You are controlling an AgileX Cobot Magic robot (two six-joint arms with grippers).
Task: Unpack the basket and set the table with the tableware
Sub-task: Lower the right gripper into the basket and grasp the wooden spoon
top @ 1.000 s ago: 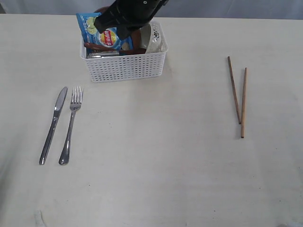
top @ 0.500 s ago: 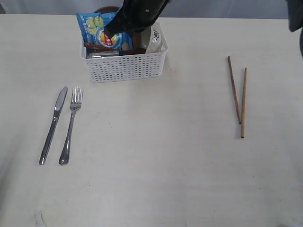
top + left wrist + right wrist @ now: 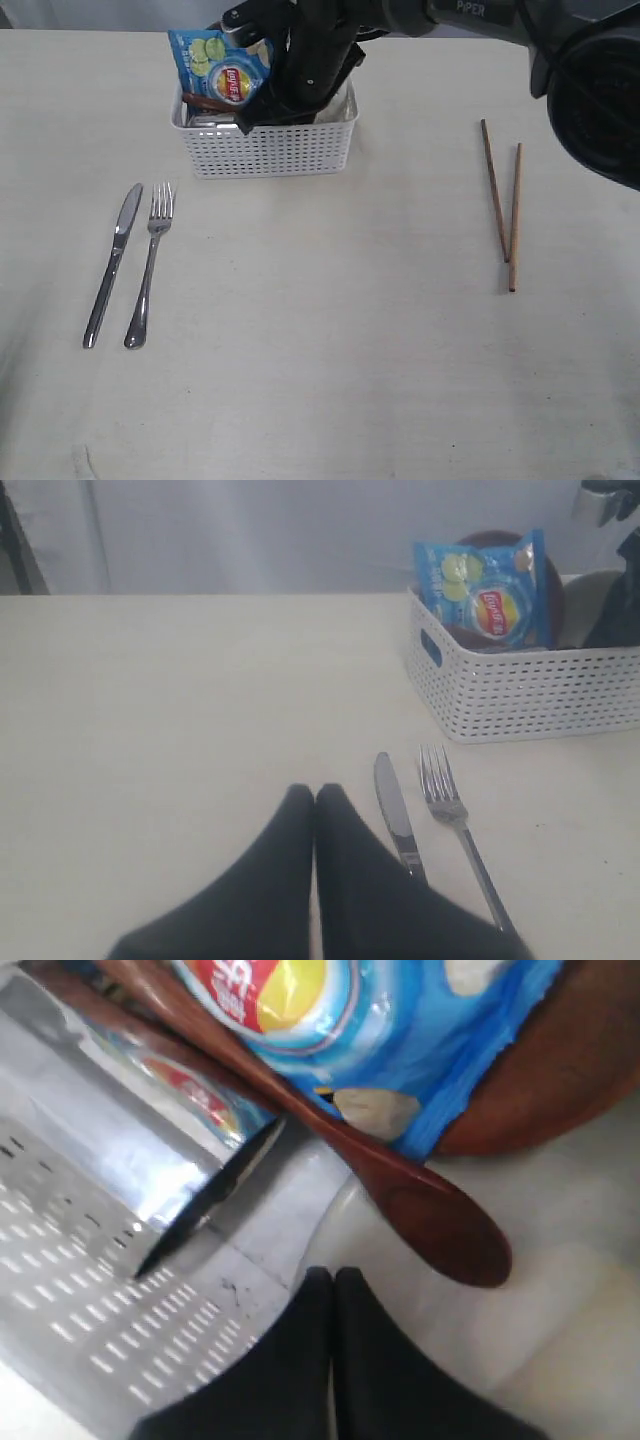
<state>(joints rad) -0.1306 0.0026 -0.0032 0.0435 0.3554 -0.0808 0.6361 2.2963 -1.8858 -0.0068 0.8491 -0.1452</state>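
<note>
Hovering inside the basket (image 3: 270, 150), the right gripper (image 3: 333, 1275) is shut and empty just beside the spoon (image 3: 400, 1195), likely its next pick; its jaws must first open and straddle it. Knife (image 3: 112, 262), fork (image 3: 148, 270) and chopsticks (image 3: 503, 200) lie on the surface (image 3: 330, 330). The left gripper (image 3: 315, 792) stays closed in the air, well away from the knife.

There's the basket (image 3: 270, 150) by the far edge of the bench (image 3: 330, 330), left of centre, with the chips bag (image 3: 222, 68) and wooden spoon (image 3: 400, 1190) inside. In front of it, nearer the left edge, the knife (image 3: 113, 262) lies just left of the fork (image 3: 150, 262). The chopsticks (image 3: 503, 200) lie close together, toward the right edge.
</note>
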